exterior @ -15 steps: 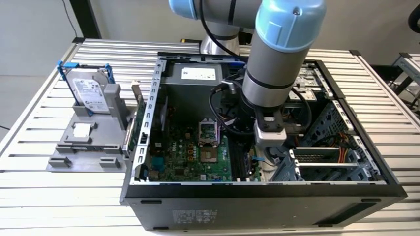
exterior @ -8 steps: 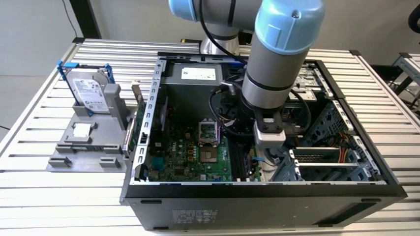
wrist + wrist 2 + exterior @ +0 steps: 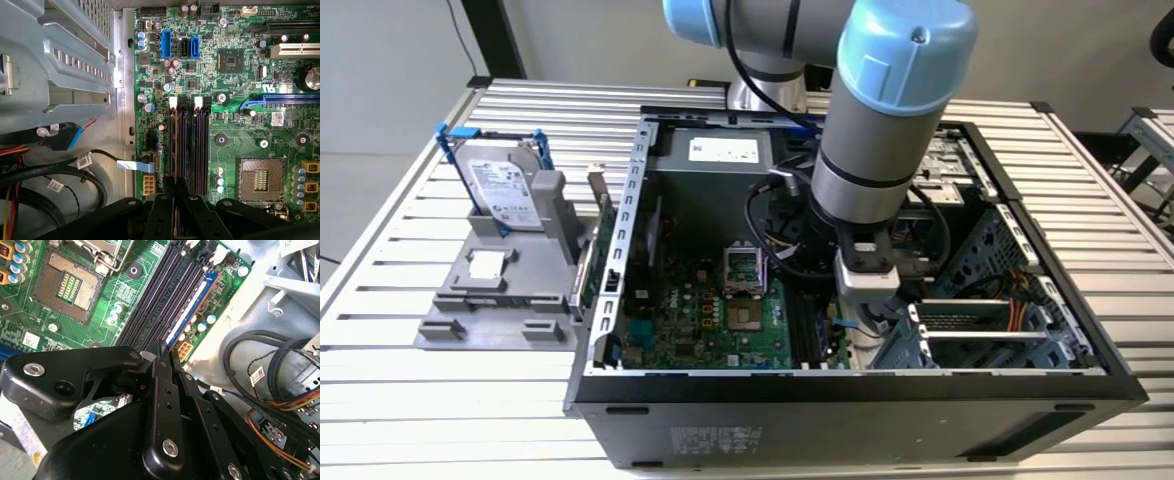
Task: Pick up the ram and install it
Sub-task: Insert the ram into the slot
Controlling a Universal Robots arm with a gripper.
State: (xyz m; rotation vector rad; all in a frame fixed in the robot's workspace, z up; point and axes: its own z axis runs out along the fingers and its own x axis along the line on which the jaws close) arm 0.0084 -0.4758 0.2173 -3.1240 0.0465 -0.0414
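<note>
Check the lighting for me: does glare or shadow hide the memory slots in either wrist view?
In the second wrist view the bare case metal is washed out by glare and a bright green patch sits on the motherboard, yet the memory slots are readable. In the first wrist view light falls evenly over the slots; the hand is a dark silhouette against them.

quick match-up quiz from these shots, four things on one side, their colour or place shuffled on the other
1 hard drive
2 motherboard
3 gripper
4 ram

A green
B in one of the memory slots
C black, over the memory slots
D on the grey stand outside the case

Pairs: 1-D, 2-A, 3-C, 4-B
</note>
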